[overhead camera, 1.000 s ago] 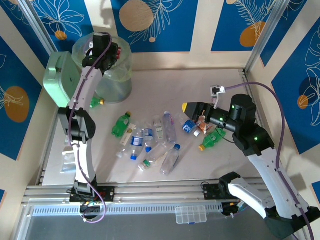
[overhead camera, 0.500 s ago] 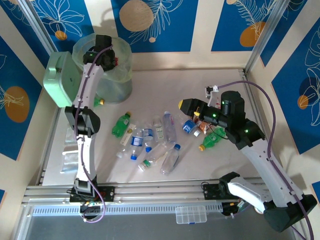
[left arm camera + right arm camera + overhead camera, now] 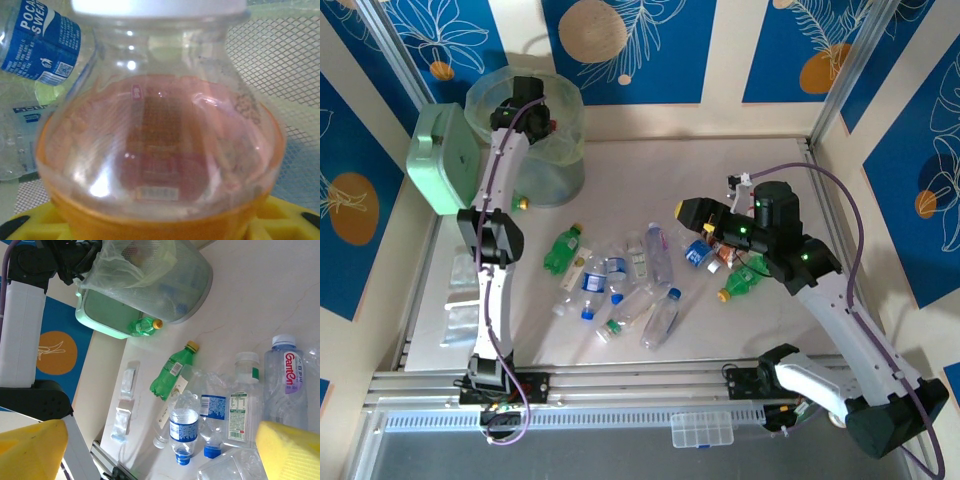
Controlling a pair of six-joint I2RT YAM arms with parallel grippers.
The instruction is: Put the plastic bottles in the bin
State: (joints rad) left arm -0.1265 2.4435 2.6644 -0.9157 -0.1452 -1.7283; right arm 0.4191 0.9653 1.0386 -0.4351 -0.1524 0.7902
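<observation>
Clear red-labelled bottle (image 3: pixel 160 150) over bin (image 3: pixel 576 108)
Grip of left hand (image 3: pixel 527 100) unclear (pads (image 3: pixel 287 222) flanked bottle); right hand (image 3: pixel 690 213) gaped empty; pale worktop (image 3: pixel 740 170), blue walls (image 3: pixel 650 50).

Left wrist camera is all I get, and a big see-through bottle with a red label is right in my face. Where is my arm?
Observer: Your left end effector is up over the open top of the bin, at the table's far left corner, with your bottle between its pads.
Operator: Are lots of bottles left?
Observer: Yes, a heap of bottles lies mid-table, and one green bottle lies by the bin's foot.
Operator: What's the other arm doing?
Observer: The right end effector is open, above the heap's right side.
</observation>
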